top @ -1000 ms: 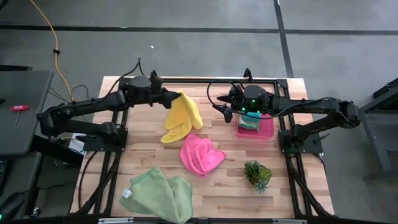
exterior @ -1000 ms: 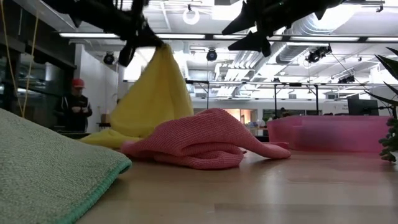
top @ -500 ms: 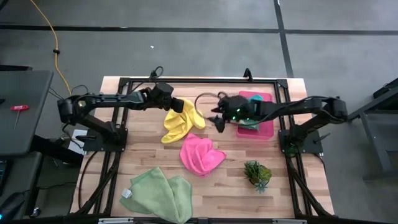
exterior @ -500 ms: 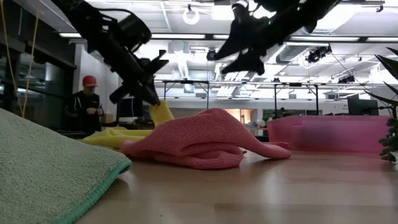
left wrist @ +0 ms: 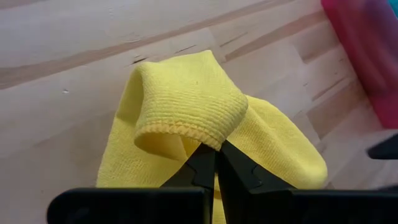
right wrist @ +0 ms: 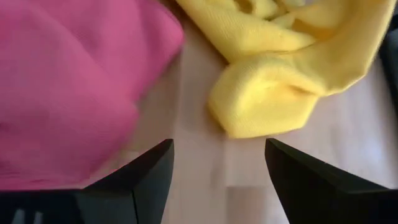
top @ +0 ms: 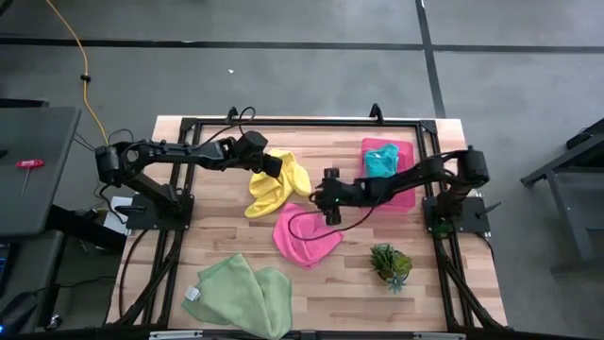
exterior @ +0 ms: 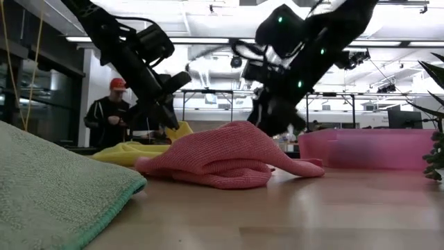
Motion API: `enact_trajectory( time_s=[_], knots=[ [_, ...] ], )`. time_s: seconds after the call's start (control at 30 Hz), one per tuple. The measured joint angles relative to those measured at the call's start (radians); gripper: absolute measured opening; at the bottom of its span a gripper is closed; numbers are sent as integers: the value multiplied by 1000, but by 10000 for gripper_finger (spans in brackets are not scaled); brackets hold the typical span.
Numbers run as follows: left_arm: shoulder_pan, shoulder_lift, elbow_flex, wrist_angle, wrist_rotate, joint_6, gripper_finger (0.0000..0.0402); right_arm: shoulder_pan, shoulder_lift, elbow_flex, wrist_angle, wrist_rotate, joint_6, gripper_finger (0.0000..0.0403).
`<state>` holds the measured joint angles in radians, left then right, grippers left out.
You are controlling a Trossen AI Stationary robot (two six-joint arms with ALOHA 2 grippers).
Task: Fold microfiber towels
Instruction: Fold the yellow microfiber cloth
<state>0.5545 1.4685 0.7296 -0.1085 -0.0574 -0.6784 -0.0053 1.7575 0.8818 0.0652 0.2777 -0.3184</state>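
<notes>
A yellow towel (top: 272,186) lies crumpled at the table's far middle, with my left gripper (top: 276,164) shut on its far end. A hot pink towel (top: 307,236) lies bunched just nearer. My right gripper (top: 321,201) hovers open and low over the bare wood between the two; the right wrist view shows the pink towel (right wrist: 62,81) and the yellow towel (right wrist: 280,81) beyond my gripper (right wrist: 217,180), which touches neither. A pale green towel lies at the near left. A teal towel (top: 381,161) sits in the pink tray (top: 406,194). My left gripper pinches a hemmed, bunched-up edge of the yellow towel (left wrist: 198,142) between its two shut fingers. The fingers come slanting down from the table's left. The held bunch arches up a little over the fingertips, and the rest of the towel (top: 264,198) lies slack on the table.
A small spiky green plant (top: 390,264) stands at the near right. The black frame rails (top: 302,121) run along the table's edges. In the low view a person (exterior: 111,114) stands in the room behind the table. Bare wood (top: 226,227) shows left of the pink towel.
My left gripper has sunk toward the table, still shut on the yellow towel, which hung tall below it and now lies mostly slack on the wood. My right gripper has left the tray, dropped toward the table's left and near side to the gap between the towels, rolled, and stayed open.
</notes>
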Motion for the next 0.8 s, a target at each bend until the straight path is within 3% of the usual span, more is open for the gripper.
enact_trajectory(
  time_s=[0.13, 0.27, 0.57, 0.8],
  knots=[
    [0, 0, 0, 0, 0, -2, 0, 25, 81, 0, 115, 129, -170, 245],
    [1, 0, 0, 0, -1, -17, 0, 43, 146, 0, 222, 186, -301, 245],
    [2, 0, 0, 5, -7, -29, 1, 19, 180, 2, 280, 209, -313, 245],
    [2, 0, 0, 6, -6, -44, 1, -30, 197, 55, 273, 165, -311, 245]
  ],
)
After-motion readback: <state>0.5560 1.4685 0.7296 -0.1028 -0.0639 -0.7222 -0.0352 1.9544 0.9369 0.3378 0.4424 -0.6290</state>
